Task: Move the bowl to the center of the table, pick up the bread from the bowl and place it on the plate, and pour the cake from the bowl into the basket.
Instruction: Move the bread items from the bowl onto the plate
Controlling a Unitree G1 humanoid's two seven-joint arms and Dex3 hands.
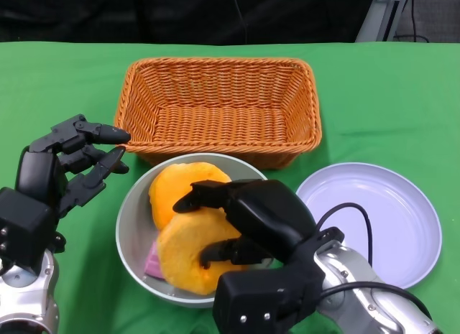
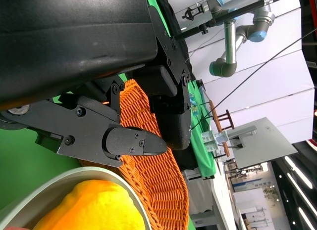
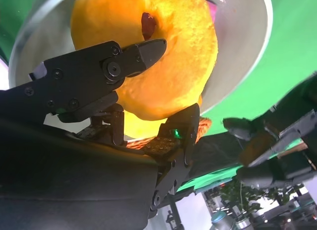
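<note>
Head view shows a round grey-green bowl on the green tablecloth, just in front of the rectangular woven orange wicker basket and beside the round pale lavender plate, which lies to its right. Two round, flat, golden-yellow pieces of bread sit in the bowl: the nearer bread overlaps the farther bread, and a bit of pink cake peeks out under the nearer one at the bowl's left side. Being round discs, the bread pieces have no clear long axis; they lie tilted, leaning against the bowl's wall. The basket's long axis runs left to right across the table.

The right hand reaches into the bowl, its fingers clasped on the nearer bread; the right wrist view shows fingertips pressing its surface from opposite sides. The left hand hovers left of the bowl, near the basket's corner, fingers mostly closed and grasping nothing.
</note>
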